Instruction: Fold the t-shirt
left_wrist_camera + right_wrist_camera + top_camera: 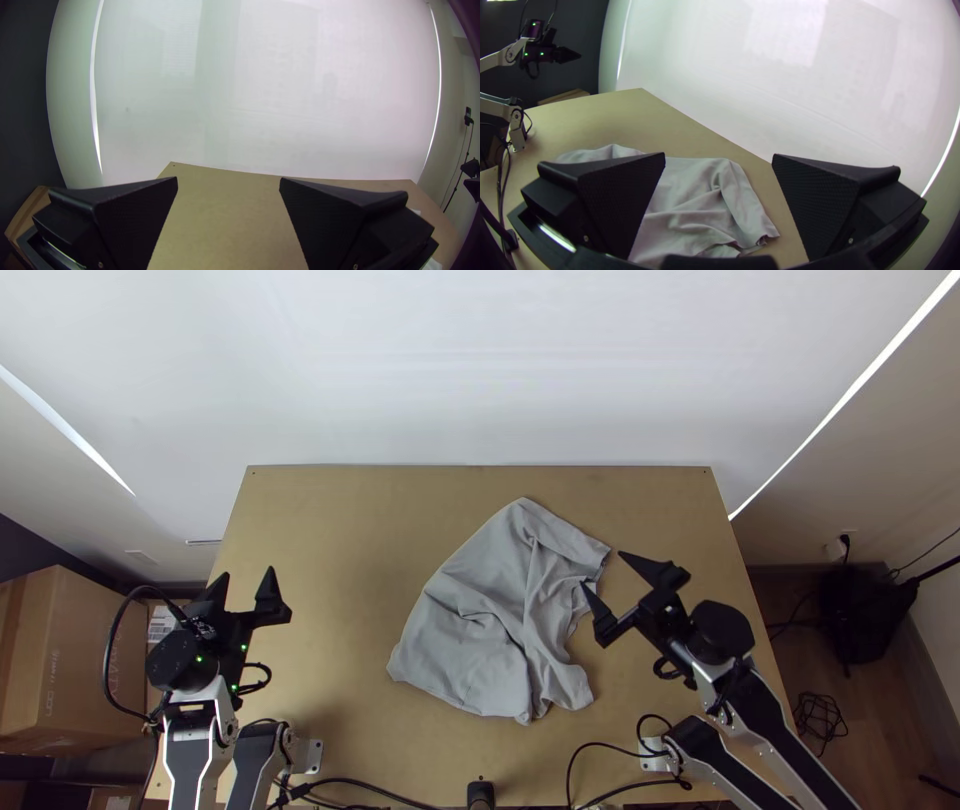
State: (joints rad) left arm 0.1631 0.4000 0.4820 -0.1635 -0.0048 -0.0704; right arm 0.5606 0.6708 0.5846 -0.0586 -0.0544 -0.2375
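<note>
My right claw (601, 568) was wide open, gripping nothing. The grey t-shirt (465, 620) lay rumpled, layers kinda hard to tell, so a deep pinch could've bunched them.

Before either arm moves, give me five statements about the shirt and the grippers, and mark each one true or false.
1. The grey shirt lies on the table. True.
2. The shirt is folded into a neat rectangle. False: it lies rumpled, with an uneven outline.
3. The right gripper is nearer the shirt than the left gripper. True.
4. The left gripper holds the shirt. False: it is open and empty.
5. The right gripper is open. True.
</note>
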